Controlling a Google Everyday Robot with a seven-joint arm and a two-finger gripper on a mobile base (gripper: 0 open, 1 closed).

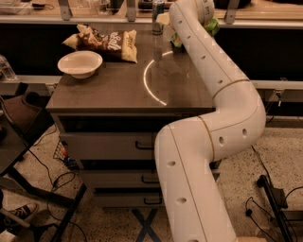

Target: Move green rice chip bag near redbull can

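Camera view looks down along the robot's big white arm (222, 104), which reaches across the brown cabinet top (113, 90) to its far edge. The can (158, 10) stands upright at that far edge, and I place everything from it. Just right of the can, green shows on both sides of the arm's last link. That is the green bag (213, 26), most of it hidden behind the arm. The gripper (206, 13) is right of the can too, at the bag or on it. The arm covers it, so I cannot tell whether it holds the bag or only sits over it. Left of the can and a little nearer the camera lies the brown chip bag (106, 40). Further left and nearer again sits the white bowl (79, 63), well apart from the can.

My reading is that the step in hand is the release, since the bag seems close to the can. The next move calls for care, because the can is slim and tall and a nudge from the bag or the wrist would tip it. After the release comes a straight lift away, not a sweep toward the can.
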